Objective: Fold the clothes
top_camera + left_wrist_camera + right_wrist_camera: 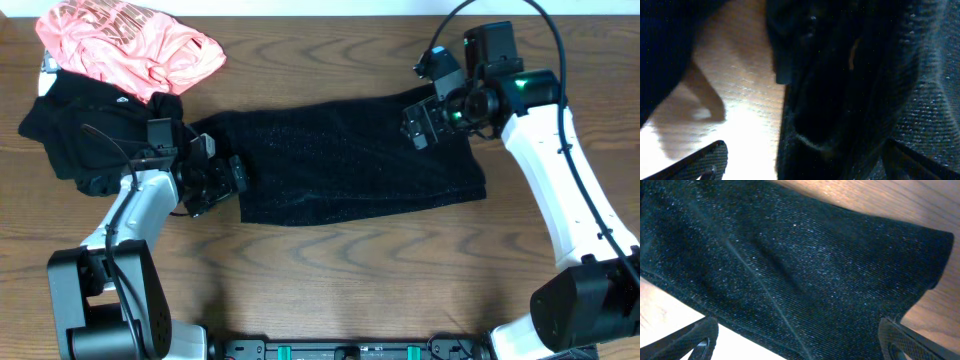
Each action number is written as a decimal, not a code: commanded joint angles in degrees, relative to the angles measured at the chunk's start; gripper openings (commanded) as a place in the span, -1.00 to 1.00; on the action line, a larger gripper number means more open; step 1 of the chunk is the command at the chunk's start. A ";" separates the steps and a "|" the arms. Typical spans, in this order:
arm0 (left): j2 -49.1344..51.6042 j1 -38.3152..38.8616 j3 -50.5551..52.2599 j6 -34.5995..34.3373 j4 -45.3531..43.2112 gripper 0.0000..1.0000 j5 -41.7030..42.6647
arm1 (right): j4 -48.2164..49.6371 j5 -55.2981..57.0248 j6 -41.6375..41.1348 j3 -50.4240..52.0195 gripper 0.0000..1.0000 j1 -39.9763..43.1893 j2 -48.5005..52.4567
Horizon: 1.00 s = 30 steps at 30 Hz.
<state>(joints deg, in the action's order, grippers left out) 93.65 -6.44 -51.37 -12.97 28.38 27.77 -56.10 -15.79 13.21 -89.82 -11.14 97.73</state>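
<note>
Cloth (340,165) edge beneath left claw (238,178), far end beneath right claw (413,126). Both released, jaws wide, apparently poised to pinch for folding.

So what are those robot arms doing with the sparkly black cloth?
They're folding clothes. A black sparkly garment lies spread on the table. The left gripper is at its left edge, the right gripper near its far right corner, both open, not gripping yet. A pink top and another black garment sit heaped at the far left.

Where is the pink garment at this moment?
In the overhead view, the pink garment lies at the far left corner of the table, partly over a black garment.
</note>
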 commanded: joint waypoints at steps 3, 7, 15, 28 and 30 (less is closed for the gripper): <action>0.83 -0.13 0.92 1.86 -1.75 0.96 3.39 | -0.96 2.12 -0.81 -1.36 0.98 -2.03 -1.31; 1.55 -0.13 0.92 2.89 -1.99 0.96 4.52 | -1.09 2.10 -1.68 -1.36 0.98 -2.40 -1.55; 9.38 0.02 0.92 2.84 -5.25 0.96 9.20 | -1.05 2.25 -2.01 -1.36 0.98 -2.38 -3.87; 12.83 4.68 0.92 1.44 -10.03 0.96 15.39 | -0.04 2.54 -1.97 -1.36 0.98 -2.38 -8.39; 12.83 5.73 0.92 1.31 -11.52 0.76 16.59 | -0.04 3.02 -1.99 -1.36 0.99 -2.36 -8.48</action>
<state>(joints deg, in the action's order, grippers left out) 103.26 -2.83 -52.40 -11.97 17.26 45.12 -56.25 -13.41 12.08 -89.95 -12.99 90.56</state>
